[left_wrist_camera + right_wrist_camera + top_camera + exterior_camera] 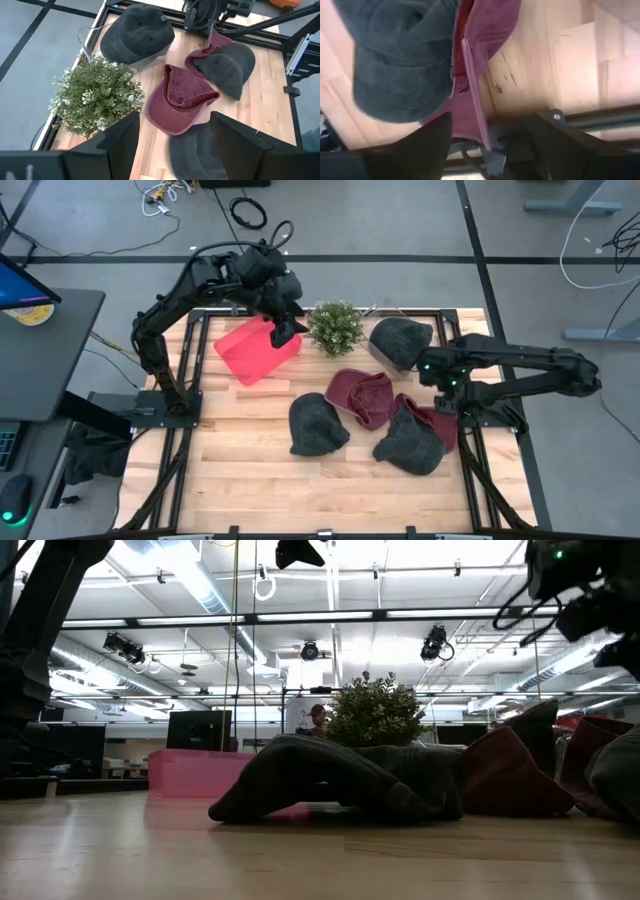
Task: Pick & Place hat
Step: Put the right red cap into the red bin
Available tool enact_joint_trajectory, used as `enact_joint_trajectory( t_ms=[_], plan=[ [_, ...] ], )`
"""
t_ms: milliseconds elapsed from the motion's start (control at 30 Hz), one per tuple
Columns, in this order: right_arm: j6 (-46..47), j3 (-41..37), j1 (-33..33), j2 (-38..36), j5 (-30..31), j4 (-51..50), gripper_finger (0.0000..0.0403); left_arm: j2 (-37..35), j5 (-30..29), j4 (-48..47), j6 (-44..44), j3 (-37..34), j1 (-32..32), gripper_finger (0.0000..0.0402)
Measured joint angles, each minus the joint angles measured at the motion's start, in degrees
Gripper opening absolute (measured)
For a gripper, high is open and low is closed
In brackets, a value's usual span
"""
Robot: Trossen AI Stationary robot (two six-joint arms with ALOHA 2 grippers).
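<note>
My left gripper (285, 330) hangs spread above the pink bin (257, 350) near the worktop's far edge; my right gripper (447, 402), seemingly spread, hovers over a maroon hat (480, 75) by the right edge.

Left hand (284, 332) above pink bin (256, 350)

A small bushy green potted plant (335, 327) stands near the back edge of the light wooden slatted table (250, 470). Just beside the plant sits a translucent pink plastic bin (252, 352), tilted askew to the table's edges.
</note>
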Motion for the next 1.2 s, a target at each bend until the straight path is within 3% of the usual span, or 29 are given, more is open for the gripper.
enact_joint_trajectory(
  t_ms=[133, 300, 767, 933, 1133, 1200],
  plan=[
    [0.0, -4.3, 0.0, 1.2, 0.6, 2.9, 0.0316, 0.0, -0.6, 0.1, 0.3, 0.0, -0.2, 0.0247],
    [0.1, -4.8, 0.5, 2.8, 2.6, 4.9, 0.0324, 0.0, -0.6, 0.1, 0.7, 0.0, -0.2, 0.0247],
    [1.2, -8.5, 1.6, 7.3, -0.2, 12.0, 0.0256, 0.0, -0.7, 0.1, 5.1, 0.0, -0.2, 0.0247],
    [3.6, -10.0, 2.9, 8.4, -0.2, 11.9, 0.0198, 0.0, -0.7, 0.1, 5.3, 0.0, -0.2, 0.0247],
    [4.3, -8.0, 4.0, 8.5, 1.5, 9.0, 0.0047, 0.0, -0.7, 0.1, 5.4, 0.0, -0.2, 0.0247],
    [4.1, -5.8, 4.1, 8.5, 2.9, 6.6, 0.0016, 0.0, -0.7, 0.1, 5.4, 0.0, -0.2, 0.0247]
  ],
)
